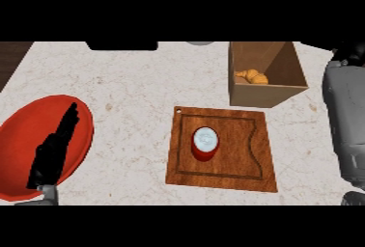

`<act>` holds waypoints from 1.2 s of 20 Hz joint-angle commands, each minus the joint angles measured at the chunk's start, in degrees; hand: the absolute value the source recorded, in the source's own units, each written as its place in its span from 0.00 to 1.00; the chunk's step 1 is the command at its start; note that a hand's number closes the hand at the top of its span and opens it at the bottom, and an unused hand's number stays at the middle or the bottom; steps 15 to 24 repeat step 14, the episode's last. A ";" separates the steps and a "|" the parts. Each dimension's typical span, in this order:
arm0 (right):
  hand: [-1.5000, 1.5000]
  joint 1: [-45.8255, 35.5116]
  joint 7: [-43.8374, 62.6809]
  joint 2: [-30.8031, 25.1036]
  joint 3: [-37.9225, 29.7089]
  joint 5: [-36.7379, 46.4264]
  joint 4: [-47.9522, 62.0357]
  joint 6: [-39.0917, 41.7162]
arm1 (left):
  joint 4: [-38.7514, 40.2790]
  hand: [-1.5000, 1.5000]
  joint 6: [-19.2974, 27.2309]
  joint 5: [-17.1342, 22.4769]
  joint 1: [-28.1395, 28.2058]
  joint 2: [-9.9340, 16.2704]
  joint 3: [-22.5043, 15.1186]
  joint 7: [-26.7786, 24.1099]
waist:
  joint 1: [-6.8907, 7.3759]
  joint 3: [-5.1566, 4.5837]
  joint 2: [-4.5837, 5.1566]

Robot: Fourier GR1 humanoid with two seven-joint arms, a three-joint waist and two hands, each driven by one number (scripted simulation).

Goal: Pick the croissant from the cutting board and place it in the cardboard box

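Croissant [251, 76] sits inside the cardboard box [284, 94], far right, just past the cutting board [242, 169]. A red can [204, 143] stands on the board. Left hand [53, 149] is released, fingers straight, over a red plate [14, 140] at near left. Right arm [345, 120] runs along the right edge; can't tell abt that hand.

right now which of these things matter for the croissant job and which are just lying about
Part of the job:
- golden-brown croissant, already inside the box
- open brown cardboard box
- dark wooden cutting board

Just lying about:
- red can with a pale top, standing on the board
- round red plate at the left, under the open black left hand
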 commanded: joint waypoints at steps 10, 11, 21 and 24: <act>0.00 28.15 -1.45 -7.22 -8.47 -15.59 -28.85 12.85 | -1.09 0.50 0.17 -0.40 2.42 -0.36 0.44 0.13 | -1.57 -0.05 -0.36; 0.00 31.15 4.92 -3.57 -6.00 -14.00 -37.60 12.21 | -1.71 0.50 -0.47 0.54 2.51 0.28 1.37 -0.23 | -1.85 -0.12 -0.59; 0.00 37.76 5.97 -6.16 -7.56 -17.74 -43.93 18.12 | -0.86 0.50 0.59 -1.00 0.02 -0.65 0.41 1.80 | -1.31 -0.09 -0.29; 0.00 37.76 5.97 -6.16 -7.56 -17.74 -43.93 18.12 | -0.86 0.50 0.59 -1.00 0.02 -0.65 0.41 1.80 | -1.31 -0.09 -0.29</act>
